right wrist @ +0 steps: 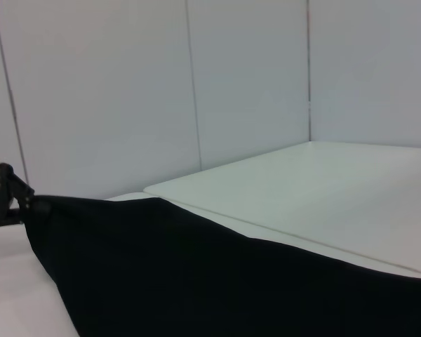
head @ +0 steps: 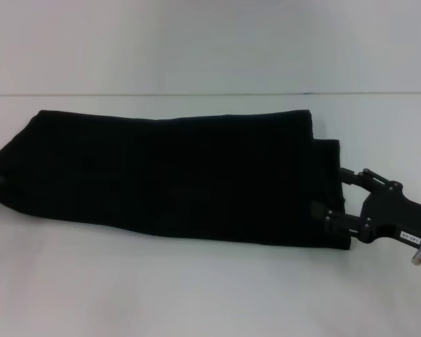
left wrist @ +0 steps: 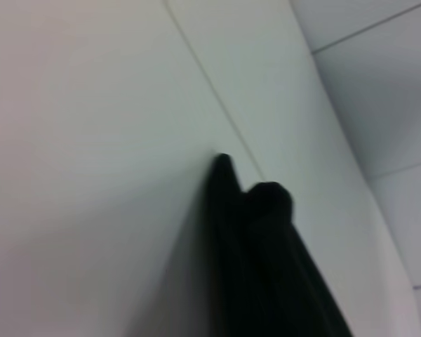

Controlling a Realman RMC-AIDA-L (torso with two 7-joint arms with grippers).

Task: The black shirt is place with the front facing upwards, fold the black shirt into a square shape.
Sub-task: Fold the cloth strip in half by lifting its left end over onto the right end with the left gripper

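Note:
The black shirt [head: 175, 175] lies across the table as a long folded strip, plain black side up. My right gripper [head: 331, 193] is at the strip's right end. One of its fingers [head: 315, 208] hovers above the cloth, the other has its tip by the cloth's edge, and it is open at that end. My left gripper [right wrist: 3, 198] is at the strip's far left end, touching the cloth, and barely shows at the left border of the head view. The left wrist view shows only a bunched end of the shirt [left wrist: 266, 267]. In the right wrist view the shirt [right wrist: 217, 281] fills the lower part.
The white table [head: 196, 288] has bare surface in front of and behind the strip. A seam line [head: 210, 94] runs across the tabletop behind the shirt. White panelled walls [right wrist: 252, 77] stand beyond the table.

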